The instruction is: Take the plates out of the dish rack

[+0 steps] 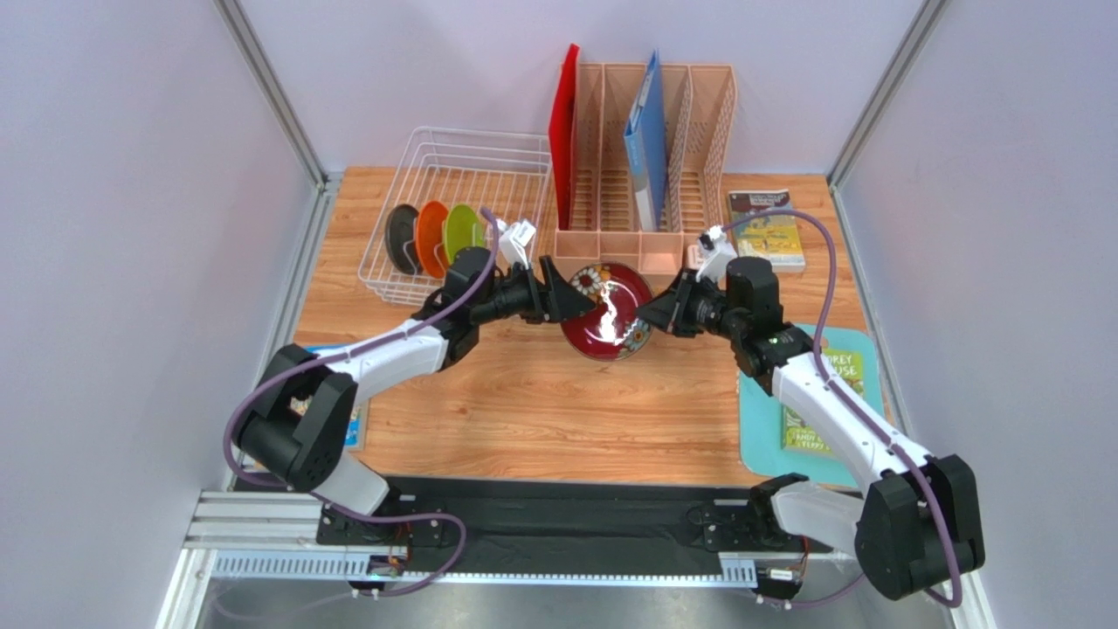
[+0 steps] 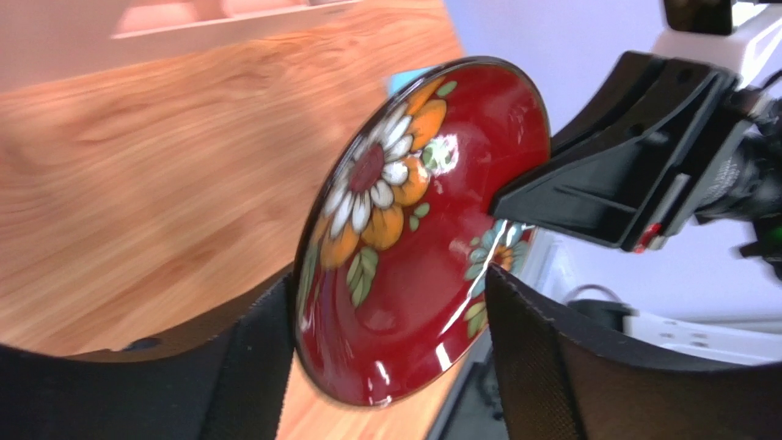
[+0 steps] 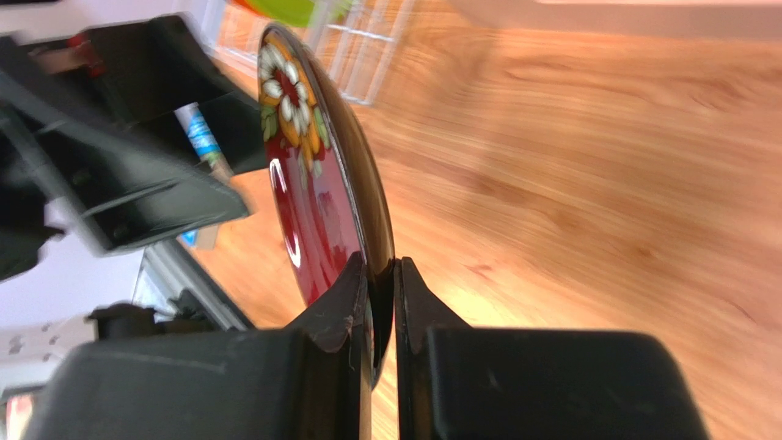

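A dark red plate (image 1: 606, 315) with a floral pattern hangs on edge above the middle of the table, between my two grippers. My right gripper (image 3: 383, 266) is shut on its rim (image 3: 307, 183), one finger on each face. My left gripper (image 2: 385, 293) stands open, and its fingers flank the plate (image 2: 404, 238) with a gap on the right side. The white wire dish rack (image 1: 446, 151) stands at the back left. In it, upright, are a dark plate (image 1: 402, 233), an orange plate (image 1: 431, 236) and a lime green plate (image 1: 462, 232).
A peach file organiser (image 1: 683, 144) with a red folder (image 1: 566, 131) and a blue folder (image 1: 646, 138) stands behind the grippers. A book (image 1: 765, 226) lies at the back right, and a green book on a teal mat (image 1: 807, 393) under the right arm.
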